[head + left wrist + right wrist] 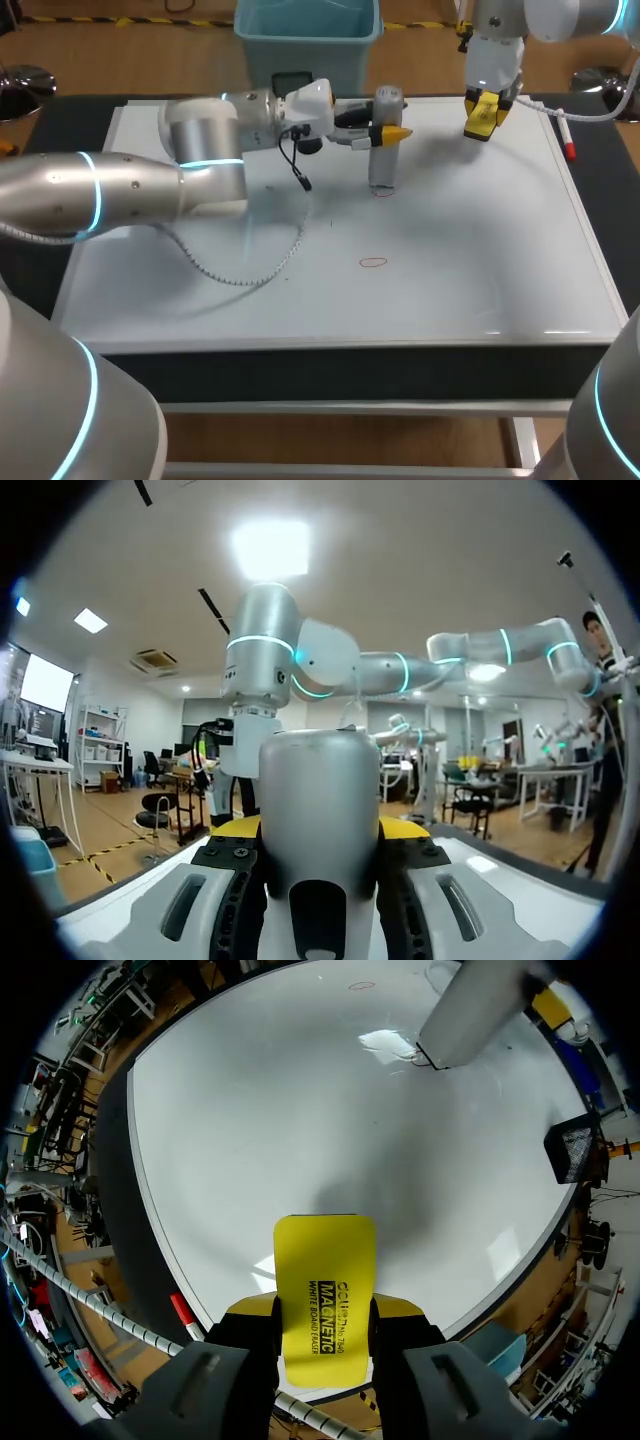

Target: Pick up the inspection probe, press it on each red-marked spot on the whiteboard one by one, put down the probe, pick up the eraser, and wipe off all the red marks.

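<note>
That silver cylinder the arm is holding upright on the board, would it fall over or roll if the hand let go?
Probably stiff: the silver cylinder looks like metal and stands straight in the left hand. Tall and narrow on the smooth whiteboard, it might tip if nudged. Being round, it would likely roll once down.
</note>
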`<state>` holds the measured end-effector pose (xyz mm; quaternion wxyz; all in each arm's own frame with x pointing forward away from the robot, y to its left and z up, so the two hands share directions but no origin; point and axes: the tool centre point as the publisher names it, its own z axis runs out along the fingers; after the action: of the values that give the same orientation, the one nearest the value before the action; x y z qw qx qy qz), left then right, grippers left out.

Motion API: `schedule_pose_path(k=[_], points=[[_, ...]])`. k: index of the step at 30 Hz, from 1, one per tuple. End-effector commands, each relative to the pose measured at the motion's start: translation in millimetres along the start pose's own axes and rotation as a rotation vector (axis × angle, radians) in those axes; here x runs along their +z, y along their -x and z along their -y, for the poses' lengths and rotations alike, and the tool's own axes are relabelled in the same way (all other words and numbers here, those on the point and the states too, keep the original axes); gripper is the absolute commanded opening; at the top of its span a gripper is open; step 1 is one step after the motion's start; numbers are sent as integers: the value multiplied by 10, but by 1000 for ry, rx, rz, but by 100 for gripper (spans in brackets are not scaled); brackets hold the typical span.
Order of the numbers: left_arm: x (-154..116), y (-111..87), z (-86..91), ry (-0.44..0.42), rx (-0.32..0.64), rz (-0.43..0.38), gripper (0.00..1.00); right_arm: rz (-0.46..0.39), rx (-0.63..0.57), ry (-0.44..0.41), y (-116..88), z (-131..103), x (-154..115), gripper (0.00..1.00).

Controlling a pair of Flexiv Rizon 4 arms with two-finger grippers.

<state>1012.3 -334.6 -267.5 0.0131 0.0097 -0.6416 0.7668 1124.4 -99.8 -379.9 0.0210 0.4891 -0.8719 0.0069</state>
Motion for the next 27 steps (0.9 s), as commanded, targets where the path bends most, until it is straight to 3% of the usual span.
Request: schedule_pose_path(k=[1, 18, 27], points=[[11, -20, -72, -16, 0, 34, 0, -4, -2, -2, -5, 1, -15, 0], [14, -66, -160, 12, -14, 20, 0, -4, -2, -2, -5, 1, -15, 0], [-24, -116, -206, 73, -16, 12, 0, -4, -2, -2, -5, 1, -15, 0]])
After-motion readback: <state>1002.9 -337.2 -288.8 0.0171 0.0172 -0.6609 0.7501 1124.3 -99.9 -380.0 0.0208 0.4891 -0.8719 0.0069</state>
